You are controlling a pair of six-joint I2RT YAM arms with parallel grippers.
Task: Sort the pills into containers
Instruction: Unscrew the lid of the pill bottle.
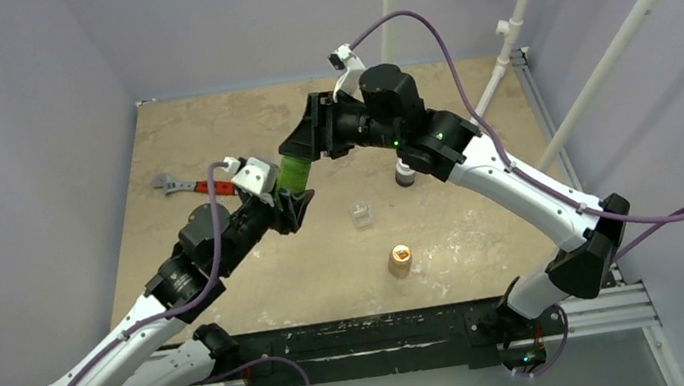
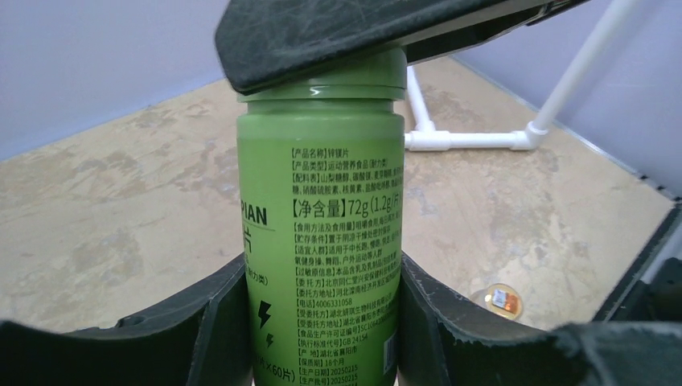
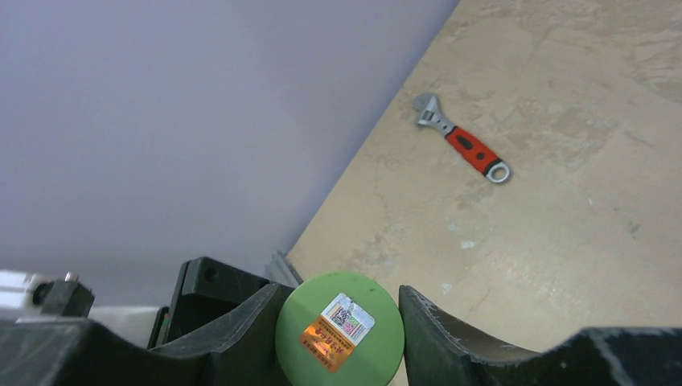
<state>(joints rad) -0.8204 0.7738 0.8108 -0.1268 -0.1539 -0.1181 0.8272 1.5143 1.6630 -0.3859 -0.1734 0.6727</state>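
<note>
1. Green plastic forms the green bottle, which is held off the table by the left gripper. Its fingers pinch the lower body from both sides.
2. The right gripper sits over the bottle's top end. Its pads flank the cap and appear to touch it on both sides, so treat this as a grip on the cap.
3. No pills show in any view; they are judged to be inside the bottles. The clear case stands on the table to the right of the held bottle and apart from it. It lies between the dark brown bottle and the tan-orange bottle.
4. Handling, bottle: rigid, smooth-walled and probably light. The glossy label may slip under a twisting load. Hold low on the body, and take the cap by its side wall, not its flat top.
5. Handling, pills: judged tiny, light and hard, so prone to roll or bounce off the table. Tipping them out close above the case is likely safer than pinching them singly.
6. Handling, case: thin, clear and light. It will likely skid or tip if bumped, so approach from above.
7. The wrench lies beyond the left arm and is not part of the task.
</note>
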